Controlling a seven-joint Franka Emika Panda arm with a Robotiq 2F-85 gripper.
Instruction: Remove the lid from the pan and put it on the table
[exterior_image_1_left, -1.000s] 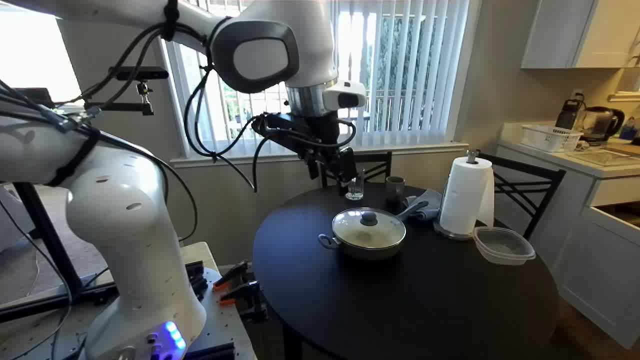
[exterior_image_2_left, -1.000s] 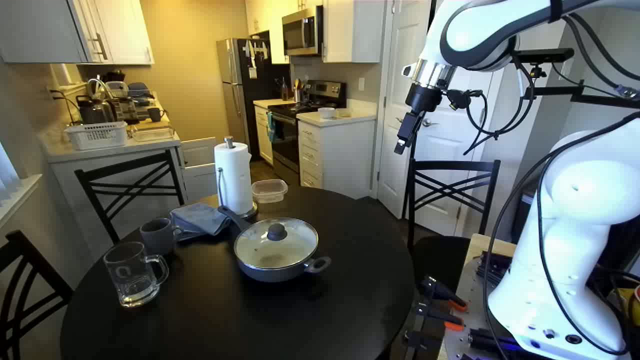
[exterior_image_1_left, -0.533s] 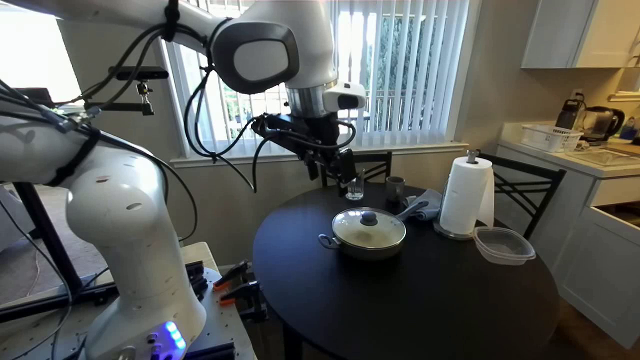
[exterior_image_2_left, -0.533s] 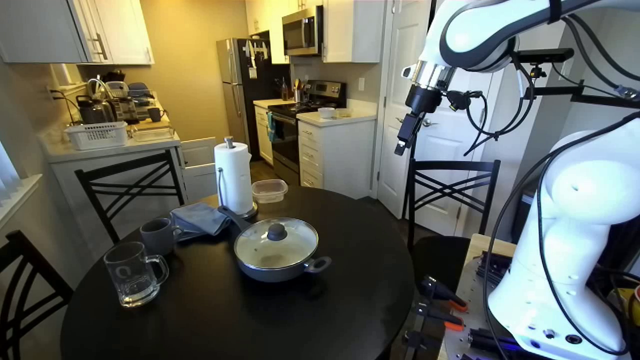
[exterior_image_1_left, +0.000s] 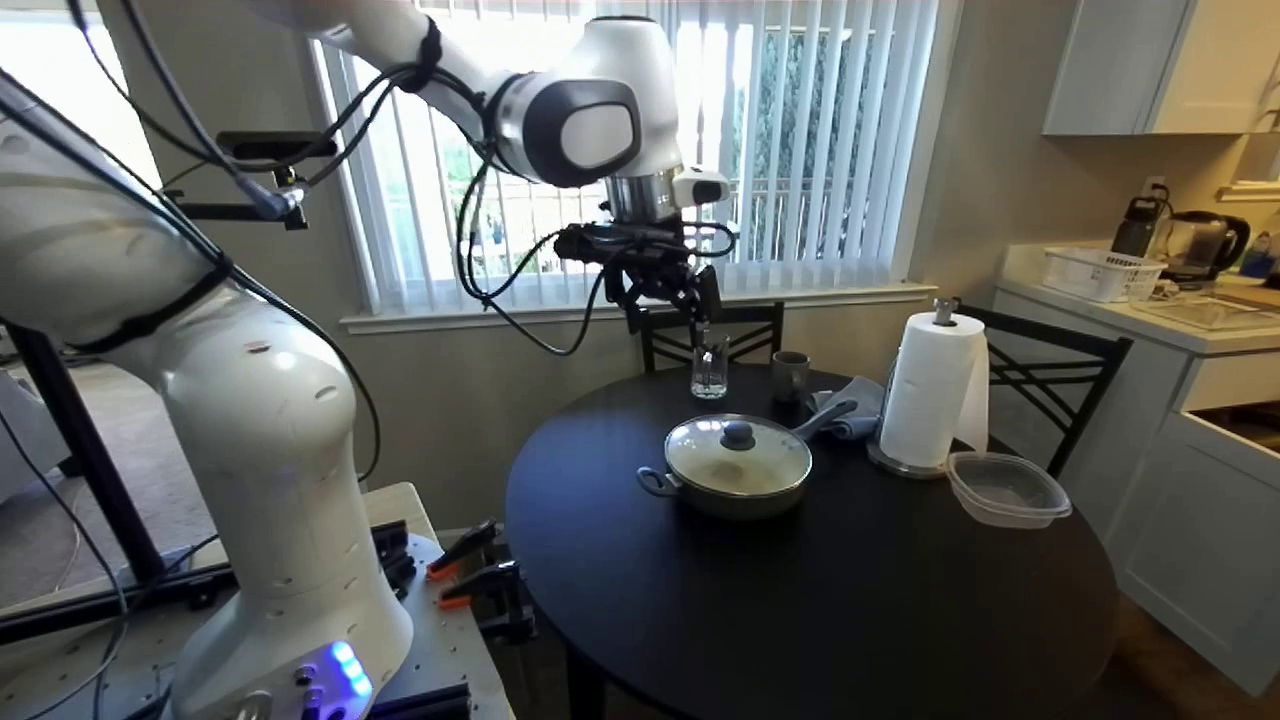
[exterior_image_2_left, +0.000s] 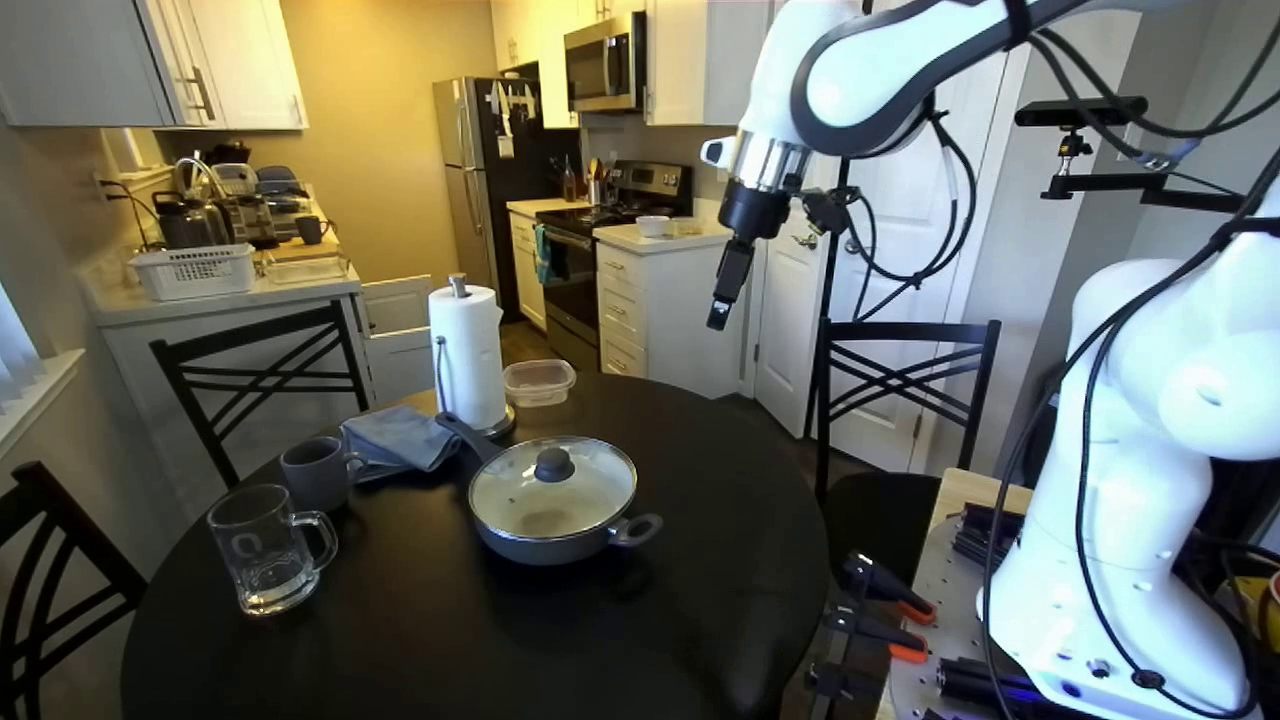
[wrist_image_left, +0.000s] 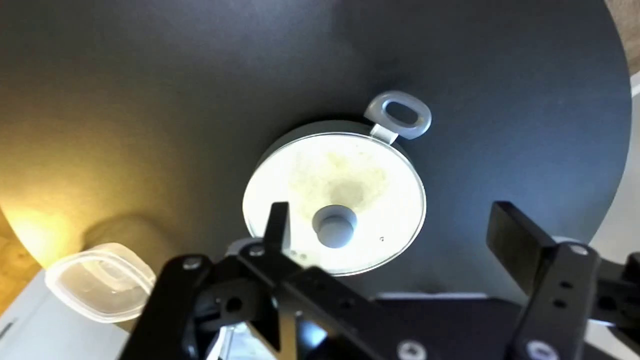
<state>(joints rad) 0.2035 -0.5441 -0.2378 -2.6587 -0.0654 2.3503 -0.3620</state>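
Lid (exterior_image_2_left: 550, 492) sits on the pan (exterior_image_2_left: 548, 549), well in from the edges of the round table (exterior_image_2_left: 640, 640). I record a paper-towel roll (exterior_image_1_left: 932, 395) upright near the pan, a plastic tub (exterior_image_1_left: 1008, 492) close to the edge, and a glass mug (exterior_image_2_left: 266, 552) near the window-side edge. My gripper (wrist_image_left: 391, 215) hangs high, jaws spread wide.

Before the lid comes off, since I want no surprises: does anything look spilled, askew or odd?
The lid sits evenly on the pan; no spill shows. One oddity: a drawer or cabinet below the counter looks open, its dark inside showing.
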